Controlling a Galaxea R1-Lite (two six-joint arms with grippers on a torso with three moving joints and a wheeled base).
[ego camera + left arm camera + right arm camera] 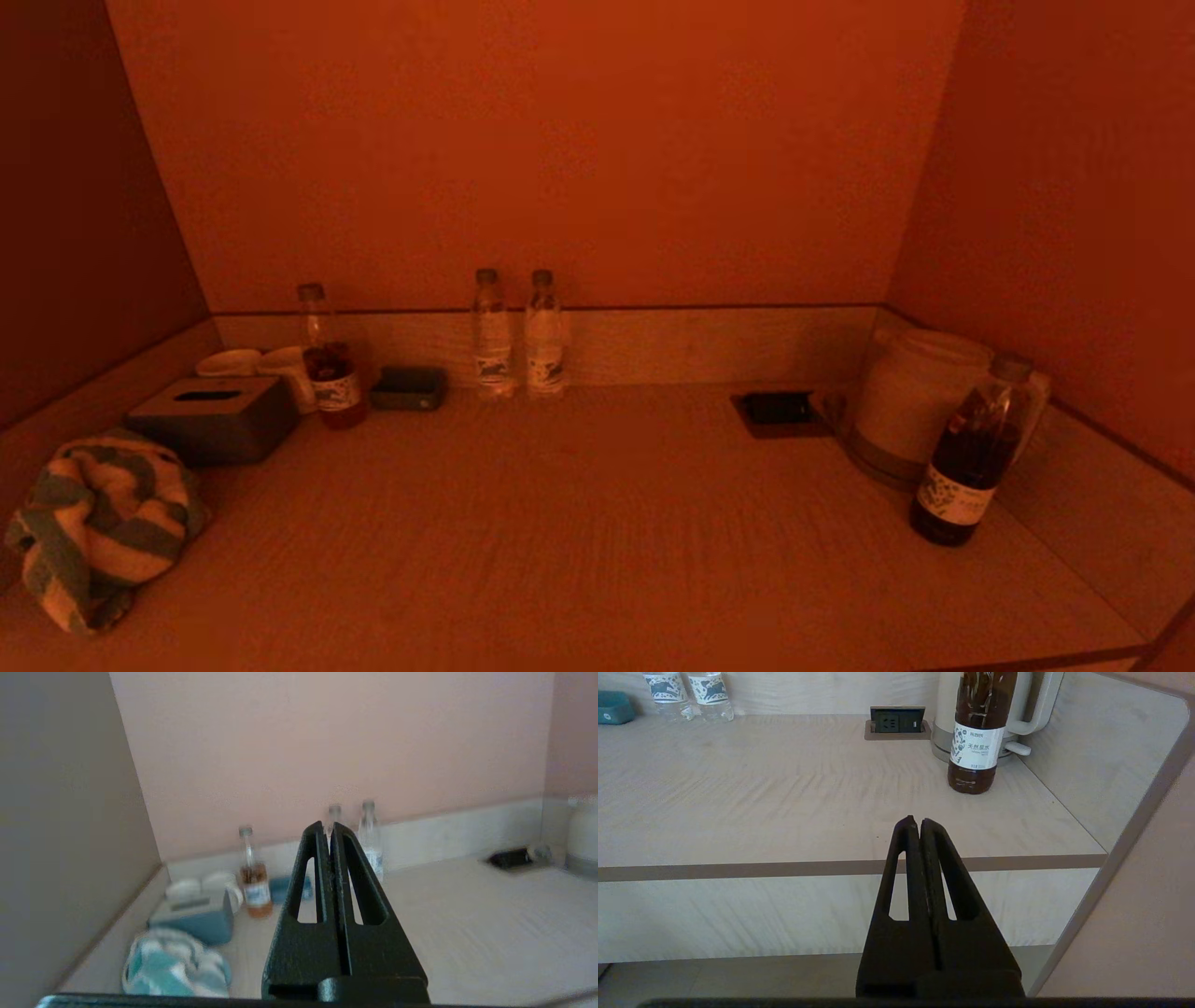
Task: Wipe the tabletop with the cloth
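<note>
1. The crumpled green-and-cream striped terry cloth (pixel 98 527) lay bunched at the lower left of the head view, on the pale wood-grain tabletop (pixel 597 523), just in front of the grey rectangular tissue box (pixel 217 418). Nothing had hold of it.

2. The left gripper (pixel 329 828) hung back from the counter, its black fingers pressed together and gripping nothing; the cloth sat at the lower left of its wrist view. The right gripper (pixel 914 822) was likewise closed and bare, hovering at the counter's front edge. Neither arm showed in the head view.

3. To my eye the first hazard was the grasp: closed fingers would only shove the loose bundle against the tissue box, or catch a single fold so the cloth trailed.

4. Behind the box, at the left of the head view, stood two white ceramic cups (pixel 257 364) and a tall clear bottle of amber drink (pixel 329 359). A wide approach or a long stroke could tip that bottle.

5. The pair of clear plastic water bottles (pixel 518 336) at the back wall looked light and easily toppled.

6. At the right, a dark brown tea bottle (pixel 971 453) stood in front of a white electric kettle (pixel 910 397), beside a recessed black power socket (pixel 777 411). A sweep that far might fell the bottle.
</note>
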